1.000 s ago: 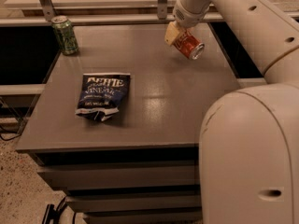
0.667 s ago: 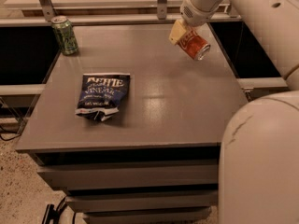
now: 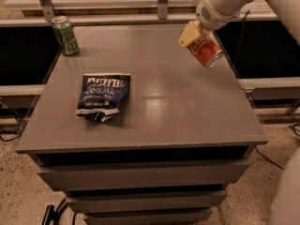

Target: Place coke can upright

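Note:
The coke can point(image 3: 205, 51) is red-orange with white script and a silver end. It is held tilted in the air above the right rear part of the grey table point(image 3: 154, 107), its silver end pointing down and to the right. My gripper point(image 3: 194, 37) is shut on the can's upper part, with a cream-coloured finger point(image 3: 188, 34) lying along its left side. The white arm reaches in from the upper right corner.
A green can point(image 3: 65, 35) stands upright at the table's far left corner. A dark blue chip bag point(image 3: 103, 96) lies flat on the left middle of the table. A railing runs behind the table. The table's right edge is just under the can.
The arm has drawn back toward the upper right and no longer fills the lower right. The can has moved slightly right and lower, still tilted in the gripper.

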